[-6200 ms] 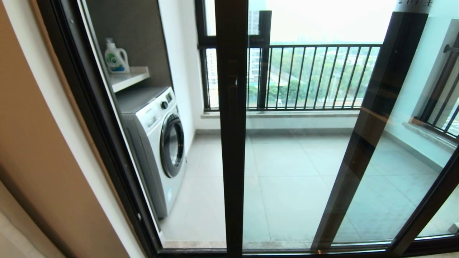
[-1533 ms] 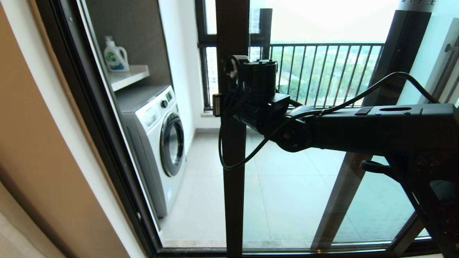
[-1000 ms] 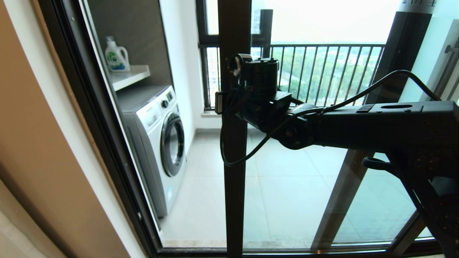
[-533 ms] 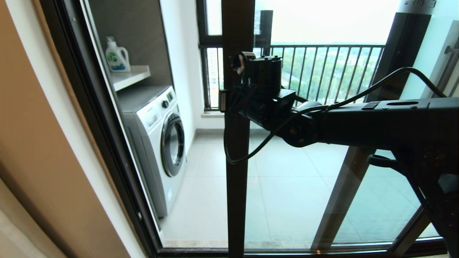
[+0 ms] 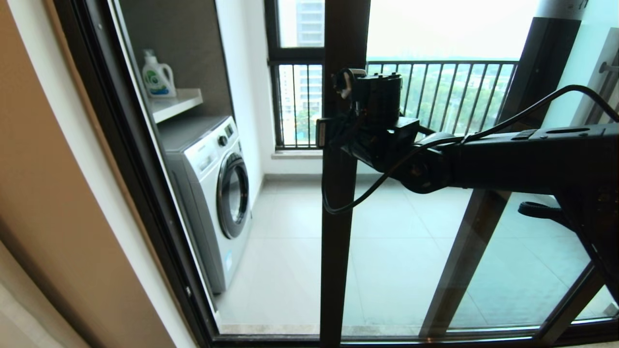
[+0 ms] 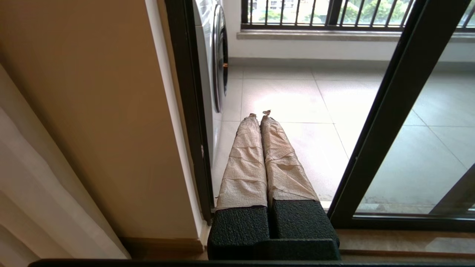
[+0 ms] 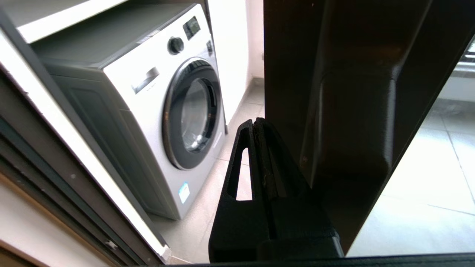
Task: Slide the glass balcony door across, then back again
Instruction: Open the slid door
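The glass balcony door stands partly open, its dark upright [image 5: 338, 251] near the middle of the head view. My right arm [image 5: 508, 154] reaches in from the right, its wrist in front of that upright at handle height. My right gripper [image 7: 256, 124] is shut with nothing between its fingers. It lies close against the opening-side edge of the door's upright [image 7: 293, 55], beside the dark bar handle [image 7: 352, 118]. My left gripper [image 6: 259, 113] is shut and empty, parked low near the floor track. Its paper-wrapped fingers [image 6: 245, 159] point through the opening, left of the door frame [image 6: 389, 111].
A white washing machine [image 5: 213, 193] stands just inside the balcony on the left, under a shelf holding a detergent bottle [image 5: 156, 77]. The fixed dark frame [image 5: 135, 169] and beige wall bound the opening on the left. A second dark-framed panel [image 5: 483, 217] and the railing [image 5: 435, 96] lie beyond.
The door's upright has slid to the right, widening the opening by the washing machine. My right arm came into view and moved right along with it.
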`<state>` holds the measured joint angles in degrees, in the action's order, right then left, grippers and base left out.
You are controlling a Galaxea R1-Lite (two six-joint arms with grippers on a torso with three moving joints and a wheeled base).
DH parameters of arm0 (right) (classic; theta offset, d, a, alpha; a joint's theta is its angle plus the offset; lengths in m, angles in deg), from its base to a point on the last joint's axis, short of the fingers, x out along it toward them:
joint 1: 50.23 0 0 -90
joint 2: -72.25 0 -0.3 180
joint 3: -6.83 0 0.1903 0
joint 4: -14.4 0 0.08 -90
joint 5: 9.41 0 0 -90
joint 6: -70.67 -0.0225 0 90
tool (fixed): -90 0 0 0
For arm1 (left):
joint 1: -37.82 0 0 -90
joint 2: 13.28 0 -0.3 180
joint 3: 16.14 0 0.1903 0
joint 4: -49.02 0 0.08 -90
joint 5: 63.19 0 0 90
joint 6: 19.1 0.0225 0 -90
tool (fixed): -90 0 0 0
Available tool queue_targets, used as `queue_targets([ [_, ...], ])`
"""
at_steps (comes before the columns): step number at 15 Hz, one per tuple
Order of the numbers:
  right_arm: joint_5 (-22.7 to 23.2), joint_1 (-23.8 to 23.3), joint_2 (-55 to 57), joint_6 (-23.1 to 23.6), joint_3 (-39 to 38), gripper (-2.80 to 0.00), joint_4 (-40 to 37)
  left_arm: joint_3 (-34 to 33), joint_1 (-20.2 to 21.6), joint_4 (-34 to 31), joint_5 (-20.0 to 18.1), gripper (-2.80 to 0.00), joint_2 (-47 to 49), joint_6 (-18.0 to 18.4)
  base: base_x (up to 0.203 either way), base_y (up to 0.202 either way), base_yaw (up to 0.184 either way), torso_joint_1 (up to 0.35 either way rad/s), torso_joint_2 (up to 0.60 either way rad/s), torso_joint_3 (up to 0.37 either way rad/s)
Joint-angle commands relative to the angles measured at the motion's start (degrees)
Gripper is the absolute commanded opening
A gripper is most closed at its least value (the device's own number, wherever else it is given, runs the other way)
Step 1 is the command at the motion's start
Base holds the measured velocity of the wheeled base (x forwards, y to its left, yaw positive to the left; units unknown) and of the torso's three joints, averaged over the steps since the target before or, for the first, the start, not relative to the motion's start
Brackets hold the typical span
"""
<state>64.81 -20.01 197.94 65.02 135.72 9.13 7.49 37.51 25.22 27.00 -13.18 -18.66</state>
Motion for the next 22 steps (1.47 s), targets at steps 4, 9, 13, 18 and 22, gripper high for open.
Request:
queue_targets([
  [4, 0.19, -3.38, -4.84, 0.09, -5.18, -2.80, 0.38, 0.00, 0.04, 0.00, -0.01, -2.80, 0.08, 0.00, 0.000, 0.000, 0.000, 0.000, 0.00, 0.000],
  [9, 0.32, -3.68, -7.46, 1.07, -7.59, -2.80, 1.33, 0.00, 0.02, 0.00, -0.01, -2.80, 0.08, 0.00, 0.000, 0.000, 0.000, 0.000, 0.00, 0.000],
  [13, 0.58, -4.48, -6.75, 3.67, -6.89, -2.80, 2.55, 0.00, -0.04, 0.00, 0.00, -2.80, 0.08, 0.00, 0.000, 0.000, 0.000, 0.000, 0.00, 0.000],
  [18, 0.60, -7.47, -3.11, 4.38, -2.91, -2.80, 2.56, 0.00, 0.02, 0.00, 0.03, -2.80, -0.01, 0.00, 0.000, 0.000, 0.000, 0.000, 0.00, 0.000],
  [22, 0.60, -10.94, -3.16, 4.56, -3.36, -2.80, 2.47, 0.00, 0.03, 0.00, 0.08, -2.80, 0.08, 0.00, 0.000, 0.000, 0.000, 0.000, 0.00, 0.000],
])
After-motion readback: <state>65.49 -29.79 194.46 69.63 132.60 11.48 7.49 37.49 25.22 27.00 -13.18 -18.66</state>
